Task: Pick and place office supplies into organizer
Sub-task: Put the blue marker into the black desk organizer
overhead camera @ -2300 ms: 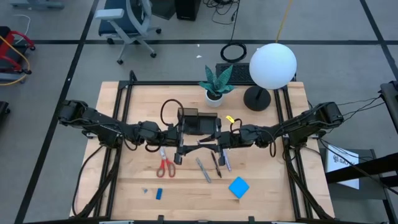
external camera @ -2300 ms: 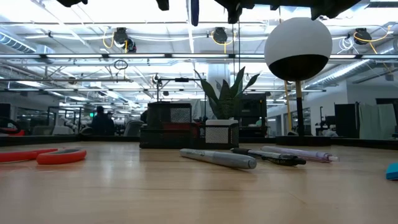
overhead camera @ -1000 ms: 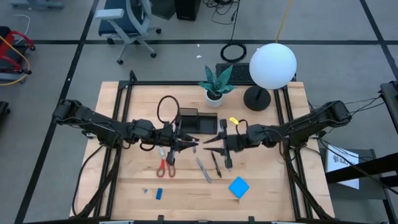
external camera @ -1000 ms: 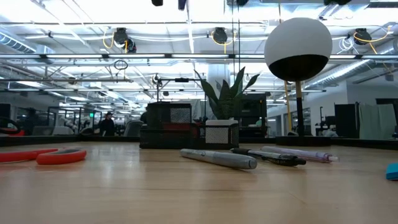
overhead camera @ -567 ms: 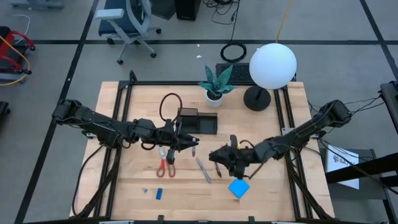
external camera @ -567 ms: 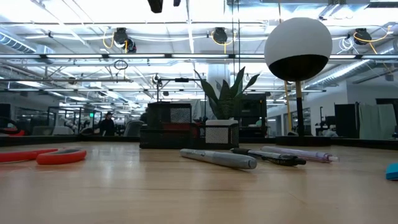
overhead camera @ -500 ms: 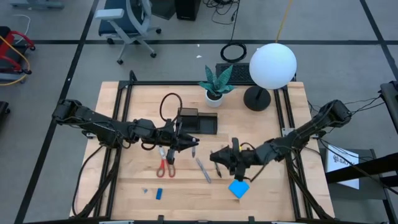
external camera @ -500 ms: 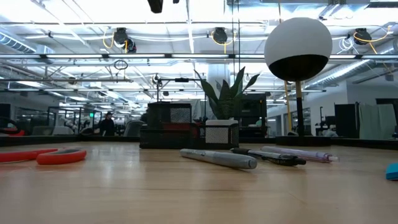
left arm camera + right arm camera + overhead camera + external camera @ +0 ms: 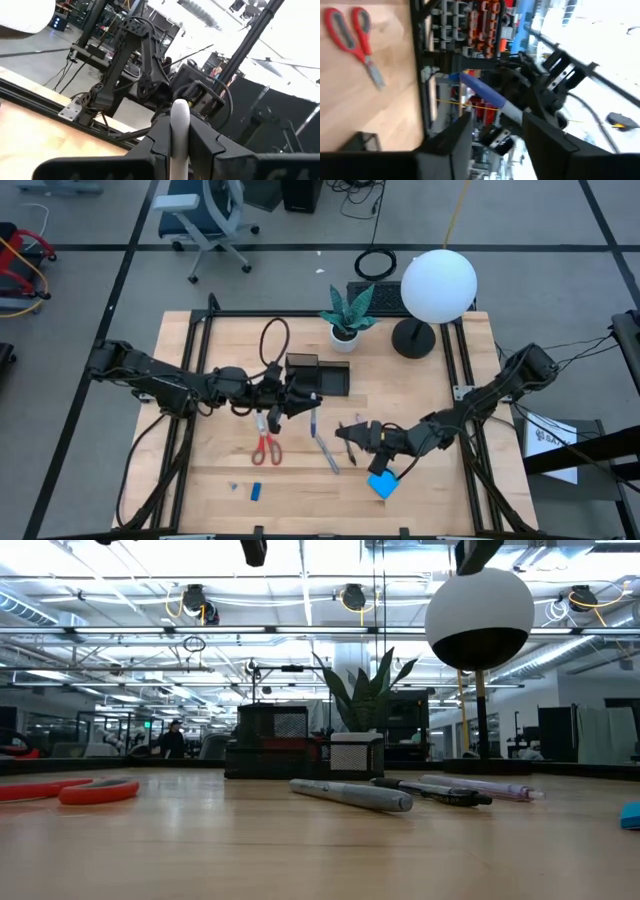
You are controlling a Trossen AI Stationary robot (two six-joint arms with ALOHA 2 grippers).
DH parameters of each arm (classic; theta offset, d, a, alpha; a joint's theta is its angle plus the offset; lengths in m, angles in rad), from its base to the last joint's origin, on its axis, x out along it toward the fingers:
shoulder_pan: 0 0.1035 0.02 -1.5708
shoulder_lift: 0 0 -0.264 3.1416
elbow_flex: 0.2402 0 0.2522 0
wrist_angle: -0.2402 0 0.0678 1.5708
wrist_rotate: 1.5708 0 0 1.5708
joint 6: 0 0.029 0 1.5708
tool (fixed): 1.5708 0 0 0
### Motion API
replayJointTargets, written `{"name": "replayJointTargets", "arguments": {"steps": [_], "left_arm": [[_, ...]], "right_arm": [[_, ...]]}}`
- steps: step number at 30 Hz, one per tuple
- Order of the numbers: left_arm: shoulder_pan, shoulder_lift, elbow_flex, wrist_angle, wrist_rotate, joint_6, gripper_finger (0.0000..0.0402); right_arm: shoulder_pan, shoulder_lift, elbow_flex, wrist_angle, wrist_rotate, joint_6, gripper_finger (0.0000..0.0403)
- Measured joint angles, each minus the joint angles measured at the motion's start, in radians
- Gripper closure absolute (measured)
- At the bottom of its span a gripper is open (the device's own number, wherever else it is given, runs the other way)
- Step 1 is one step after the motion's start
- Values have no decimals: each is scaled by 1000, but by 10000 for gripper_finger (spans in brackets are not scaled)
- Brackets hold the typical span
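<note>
My left gripper (image 9: 303,400) hovers just near the black organizer (image 9: 318,377), shut on a bluish pen (image 9: 314,420). To its right and nearer the front, my right gripper (image 9: 346,434) stands open above the pens on the table, with nothing between its fingers (image 9: 450,135). A grey pen (image 9: 326,452) lies flat on the wood, and two more pens (image 9: 455,790) lie beside it. The red-handled scissors (image 9: 265,442), blue pad (image 9: 383,483) and small blue eraser (image 9: 256,491) also lie flat on the table. My left gripper pinches the pen between its two fingers near its grey end (image 9: 179,117), which pokes out past them. The fingers come level from the table's left and lie across the pen. Its blue body (image 9: 482,90) sticks out toward the near edge, lifted clear of the table.
A white plant pot (image 9: 345,333) and a white globe lamp (image 9: 438,285) stand behind the organizer at the far edge. Black frame rails run along the table's sides. Bare wood lies at the near left.
My right gripper has drawn away from my left gripper toward the table's near edge, rolling as it went, and now hangs over the pens on the table. My left gripper has stayed in place and rolled, which has turned the held pen toward the near edge.
</note>
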Motion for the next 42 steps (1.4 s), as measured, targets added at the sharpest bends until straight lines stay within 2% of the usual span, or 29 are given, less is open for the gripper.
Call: {"name": "replayJointTargets", "arguments": {"steps": [4,8,15,23,38,42], "left_arm": [[0,46,1,9,-9,-50,358],[0,108,1,113,2,-98,358],[16,194,0,249,33,-152,358],[26,232,3,296,42,-162,358],[0,271,85,262,77,-123,358],[-1,274,95,245,74,-108,358]], "right_arm": [[2,41,0,63,0,-117,197],[2,66,0,99,-1,-192,182],[2,118,0,155,19,-277,187],[-2,190,0,289,16,-377,188],[-12,205,-1,324,-9,-383,203],[-12,205,-1,335,-9,-349,224]]}}
